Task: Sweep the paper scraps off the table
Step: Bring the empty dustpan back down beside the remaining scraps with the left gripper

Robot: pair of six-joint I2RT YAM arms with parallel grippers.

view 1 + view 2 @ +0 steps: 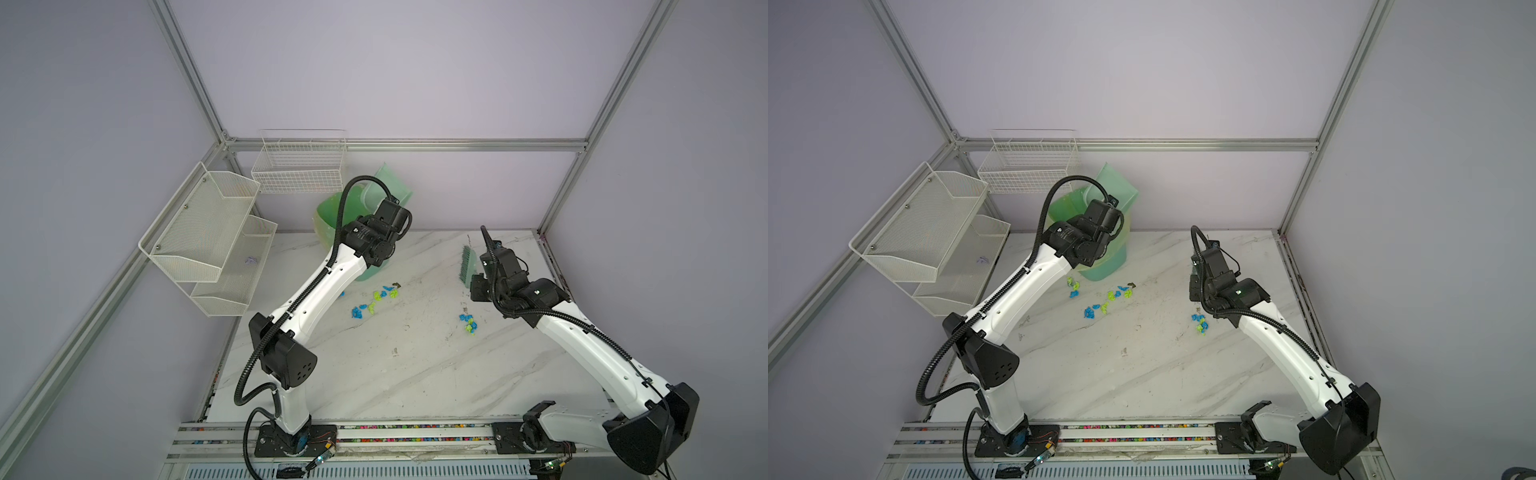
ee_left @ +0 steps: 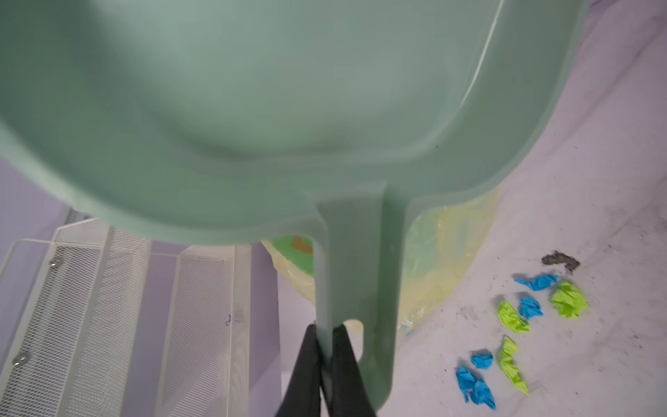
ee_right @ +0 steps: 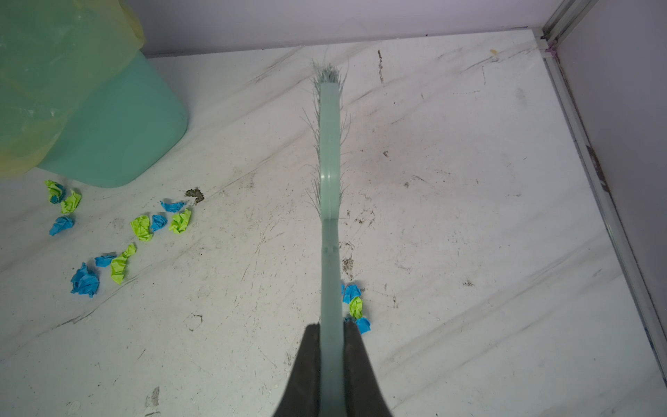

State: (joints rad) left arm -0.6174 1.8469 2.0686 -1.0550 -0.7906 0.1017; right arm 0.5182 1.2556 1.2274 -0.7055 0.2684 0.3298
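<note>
Left gripper point(image 2: 326, 334) sits at the bottom centre of its wrist view, black jaws pinched tight on the thin edge of a green dustpan's point(image 2: 288, 108) handle. The pan fills the upper frame. Behind the handle stands a green bin point(image 2: 433, 260) with a yellowish liner, and white mesh shelves point(image 2: 108, 307) are at lower left. At lower right a cluster of paper scraps point(image 2: 523, 317), blue and lime, lies on the table point(image 2: 595, 162) below a dark speck point(image 2: 561, 260).

In the right wrist view the right gripper point(image 3: 332, 326), bottom centre, is closed on the handle of a brush point(image 3: 330, 144) running up the middle. Whether the bristles touch the table I cannot tell. Most scraps lie at centre left near the bin. A few lie just beside the handle, close to the jaws.

In both top views the dustpan is held up by the left gripper near the bin, off the table. The scraps lie mid-frame in two groups, the larger near the bin and the smaller close to the right arm.

They look feather-light, soft and crumpled, likely to skitter or cling to bristles. They seem too small to pinch well. I'd push them from behind with low, gentle strokes toward the pan's lip.
</note>
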